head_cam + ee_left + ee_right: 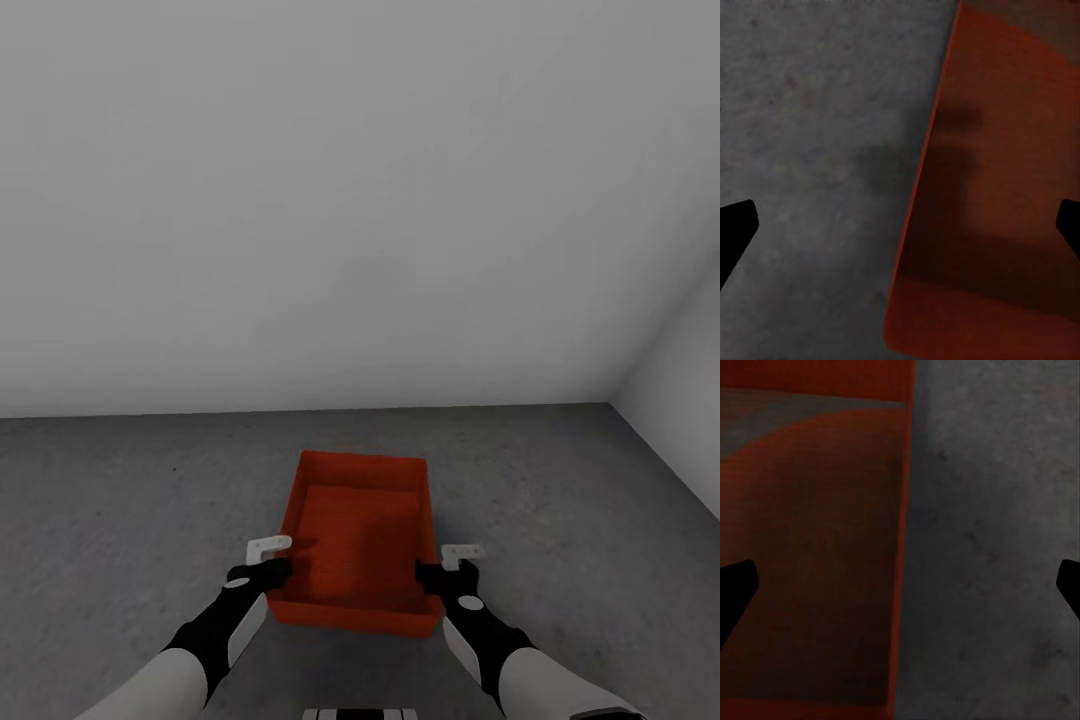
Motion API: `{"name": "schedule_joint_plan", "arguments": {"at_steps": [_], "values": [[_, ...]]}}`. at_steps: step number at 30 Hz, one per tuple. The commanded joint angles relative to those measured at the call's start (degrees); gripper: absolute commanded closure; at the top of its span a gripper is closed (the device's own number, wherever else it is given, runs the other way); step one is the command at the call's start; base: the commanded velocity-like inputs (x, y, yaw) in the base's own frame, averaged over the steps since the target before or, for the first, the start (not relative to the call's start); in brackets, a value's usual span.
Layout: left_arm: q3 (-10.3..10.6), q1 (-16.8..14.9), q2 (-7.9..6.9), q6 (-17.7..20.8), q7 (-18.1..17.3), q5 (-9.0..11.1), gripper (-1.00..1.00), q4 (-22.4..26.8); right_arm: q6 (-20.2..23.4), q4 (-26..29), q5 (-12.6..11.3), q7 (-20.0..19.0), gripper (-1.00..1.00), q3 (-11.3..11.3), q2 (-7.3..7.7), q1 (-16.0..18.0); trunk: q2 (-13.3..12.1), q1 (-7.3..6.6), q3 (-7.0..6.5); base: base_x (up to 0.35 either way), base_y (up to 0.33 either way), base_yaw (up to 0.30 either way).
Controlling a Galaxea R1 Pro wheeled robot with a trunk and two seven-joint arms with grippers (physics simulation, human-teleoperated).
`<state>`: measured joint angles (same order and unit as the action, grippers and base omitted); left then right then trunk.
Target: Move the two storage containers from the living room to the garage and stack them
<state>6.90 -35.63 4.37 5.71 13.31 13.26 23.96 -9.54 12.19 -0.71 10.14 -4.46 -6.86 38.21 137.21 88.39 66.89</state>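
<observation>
Head view: storage container on the floor, each side wall straddled by wide-spread jaws.

Plain pale grey walls meet in a corner above the dark, mottled concrete floor.

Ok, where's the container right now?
In the head view the container sits low centre over the concrete floor, between the left gripper and right gripper.
</observation>
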Motion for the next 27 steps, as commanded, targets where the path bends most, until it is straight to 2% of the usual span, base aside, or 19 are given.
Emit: {"name": "schedule_joint_plan", "arguments": {"at_steps": [1,19,27], "values": [[0.5,0.0,-0.06,0.3,0.5,0.6,-1.00,0.2,-0.1,-0.1,-0.1,0.4,-1.00,-0.5,0.04,0.0,0.0,-0.01,0.04,0.000,0.000,0.000],[0.4,0.0,0.02,0.3,0.5,0.6,-1.00,0.3,0.0,-0.1,-0.1,0.1,-1.00,-0.5,-0.02,0.0,0.0,-0.01,0.04,0.000,0.000,0.000],[0.4,0.0,0.02,0.4,0.5,0.6,-1.00,0.4,0.0,-0.1,0.1,0.1,-1.00,-0.5,-0.14,0.0,-3.2,-1.77,-1.39,0.000,0.000,0.000]]}}
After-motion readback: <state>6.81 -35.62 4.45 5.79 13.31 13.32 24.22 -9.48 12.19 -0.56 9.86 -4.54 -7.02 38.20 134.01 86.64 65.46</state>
